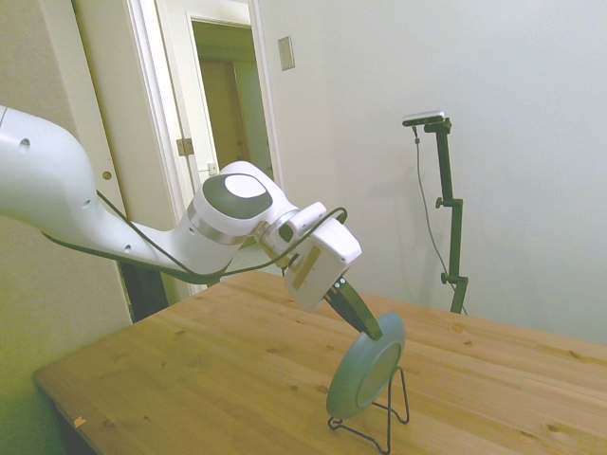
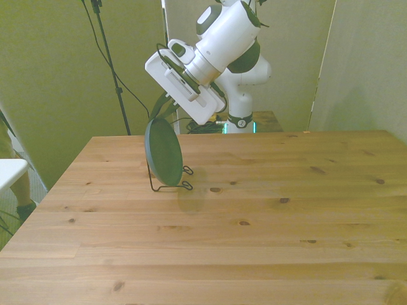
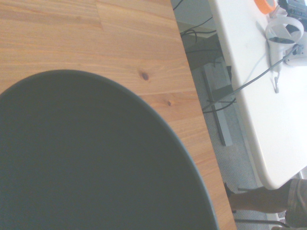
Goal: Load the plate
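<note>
The grey-green plate (image 1: 363, 372) stands on edge, tilted, with its lower rim in the thin black wire stand (image 1: 394, 419) on the wooden table (image 1: 209, 379). My gripper (image 1: 373, 328) reaches down at a slant and is shut on the plate's top rim. From the front, the plate (image 2: 163, 152) sits in the stand (image 2: 173, 185) toward the front view's left, and the gripper (image 2: 161, 118) holds its upper edge. Up close, the plate's (image 3: 96, 158) dark face fills much of the wrist view over the table (image 3: 120, 38).
A white side table (image 3: 249, 96) with a controller and cables stands just past the wooden table's edge, and a person's leg (image 3: 259, 199) is beside it. That table (image 2: 9, 171) shows at the front view's left. A doorway (image 1: 223, 104) lies behind the arm.
</note>
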`<state>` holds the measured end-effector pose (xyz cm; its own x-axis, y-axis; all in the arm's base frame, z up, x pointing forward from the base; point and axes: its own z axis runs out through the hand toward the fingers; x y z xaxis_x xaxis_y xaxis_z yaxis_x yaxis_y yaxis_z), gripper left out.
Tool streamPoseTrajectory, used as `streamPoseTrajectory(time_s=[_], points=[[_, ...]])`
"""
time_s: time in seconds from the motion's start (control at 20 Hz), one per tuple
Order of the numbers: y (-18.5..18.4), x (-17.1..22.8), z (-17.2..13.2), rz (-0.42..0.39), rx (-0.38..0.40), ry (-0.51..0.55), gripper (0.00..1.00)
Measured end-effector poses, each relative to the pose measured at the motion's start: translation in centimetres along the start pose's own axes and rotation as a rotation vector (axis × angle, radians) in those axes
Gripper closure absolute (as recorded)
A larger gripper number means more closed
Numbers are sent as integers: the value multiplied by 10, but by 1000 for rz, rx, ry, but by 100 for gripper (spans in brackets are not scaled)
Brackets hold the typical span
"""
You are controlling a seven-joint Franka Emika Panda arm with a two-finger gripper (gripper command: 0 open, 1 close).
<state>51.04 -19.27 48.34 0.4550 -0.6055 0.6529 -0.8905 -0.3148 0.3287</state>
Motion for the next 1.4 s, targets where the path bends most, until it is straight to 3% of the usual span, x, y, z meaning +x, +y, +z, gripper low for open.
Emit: streamPoseTrajectory(time_s=[0.1, 0.15, 0.8, 1.0, 1.1, 1.2, 1.4], points=[[-2, -2, 3, -3, -4, -1, 100], [-3, -2, 3, -1, -5, 0, 0], [-1, -3, 4, -1, -22, -2, 0], [13, 9, -9, 31, -5, 12, 0], [29, 21, -22, 64, 37, 3, 0], [47, 35, -37, 96, 126, -49, 0], [63, 48, -49, 82, 306, -180, 0]])
